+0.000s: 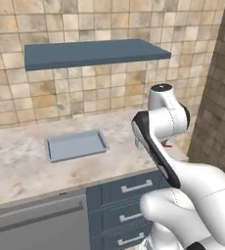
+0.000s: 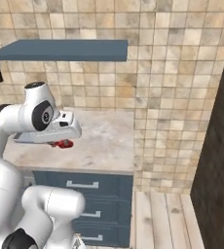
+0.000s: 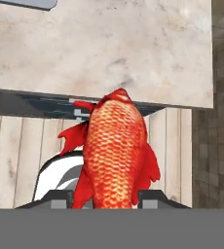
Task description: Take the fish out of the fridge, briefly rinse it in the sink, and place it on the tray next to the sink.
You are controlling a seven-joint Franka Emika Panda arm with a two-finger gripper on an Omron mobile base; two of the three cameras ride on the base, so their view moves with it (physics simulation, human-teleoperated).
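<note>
— Fish [image 3: 115, 151] first: where is it?

— Clamped in the pincer [image 3: 106, 198], whose two dark tips press its flanks from either side, jaws drawn in tight on the body. The hand view gives the scales, fins and the full red-orange length running away from the tips.

— And the base views?

— Far less. From the right, just a red scrap [image 2: 62, 143] under the white hand; from the left, a sliver of red beside the forearm. The left one alone shows the whole tray [image 1: 76, 145], flat and blue-grey, well apart from the hand.

— The surroundings?

— A pale marbled desk [image 1: 21, 161] with blue-grey drawers [image 2: 84, 187] beneath, a blue-grey shelf [image 1: 92, 52] on tan tiled wall, wooden floor [image 2: 165, 219] to the right. The fish hangs past the desk's front edge, over floorboards.
</note>
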